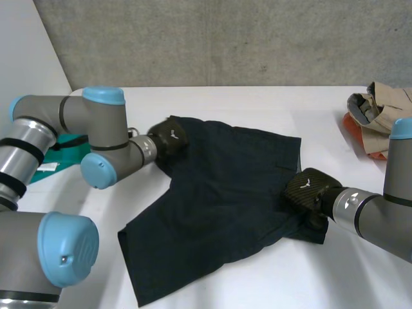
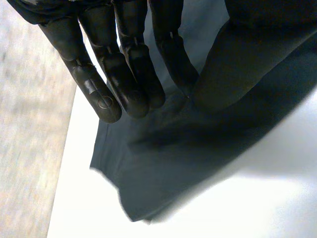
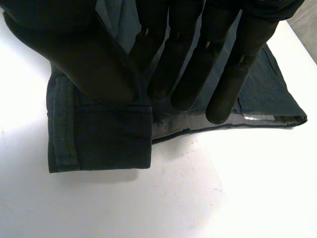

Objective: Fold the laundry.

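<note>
Shorts (image 1: 219,193) in grip of both robot hands (image 1: 168,135) (image 1: 308,188)

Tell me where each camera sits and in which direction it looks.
Head view: between and behind the grey arms, looking down at the white table; shows both arms, left hand and right hand on the dark navy cloth shorts.
Left wrist view: on the left wrist, looking along the left hand, pinching a shorts corner.
Right wrist view: on the right wrist, looking along the right hand, pinching a stitched corner.
Shared: shorts and table.
</note>
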### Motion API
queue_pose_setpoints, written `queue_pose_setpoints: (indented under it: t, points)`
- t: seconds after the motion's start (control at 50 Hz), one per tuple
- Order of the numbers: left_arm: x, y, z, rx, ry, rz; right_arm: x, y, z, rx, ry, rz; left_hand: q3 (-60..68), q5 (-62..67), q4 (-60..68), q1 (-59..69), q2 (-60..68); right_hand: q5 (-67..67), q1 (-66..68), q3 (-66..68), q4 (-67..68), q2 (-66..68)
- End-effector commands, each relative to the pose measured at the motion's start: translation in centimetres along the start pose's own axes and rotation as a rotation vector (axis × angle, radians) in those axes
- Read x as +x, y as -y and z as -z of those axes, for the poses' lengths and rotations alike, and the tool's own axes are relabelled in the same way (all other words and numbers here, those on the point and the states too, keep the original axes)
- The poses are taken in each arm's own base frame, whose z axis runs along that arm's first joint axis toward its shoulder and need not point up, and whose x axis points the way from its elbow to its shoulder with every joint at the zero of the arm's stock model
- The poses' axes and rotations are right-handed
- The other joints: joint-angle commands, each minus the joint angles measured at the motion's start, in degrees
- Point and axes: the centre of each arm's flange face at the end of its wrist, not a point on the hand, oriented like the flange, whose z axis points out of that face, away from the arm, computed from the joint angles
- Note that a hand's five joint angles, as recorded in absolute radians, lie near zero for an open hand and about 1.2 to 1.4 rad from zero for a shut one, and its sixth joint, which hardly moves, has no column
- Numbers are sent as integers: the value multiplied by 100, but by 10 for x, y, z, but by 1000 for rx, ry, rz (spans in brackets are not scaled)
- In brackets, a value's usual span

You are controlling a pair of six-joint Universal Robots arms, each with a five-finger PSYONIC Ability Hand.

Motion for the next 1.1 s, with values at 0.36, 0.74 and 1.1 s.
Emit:
queue_pose_setpoints:
  t: [0.36,0.74,1.1]
  points:
    - [-45,20,78,-386,286,575,-20,17,-1,65,-11,-30,-4845,-4712,-4894,-4691,-4876,1180,1478,1190,1144,1143]
    - [4,54,198,-343,77,828,-6,52,-24,223,-85,-249,-4812,-4679,-4860,-4658,-4842,1180,1478,1190,1144,1143]
    - [102,58,226,-440,-45,726,12,51,-62,200,-192,-498,-4711,-4578,-4759,-4557,-4742,1180,1478,1190,1144,1143]
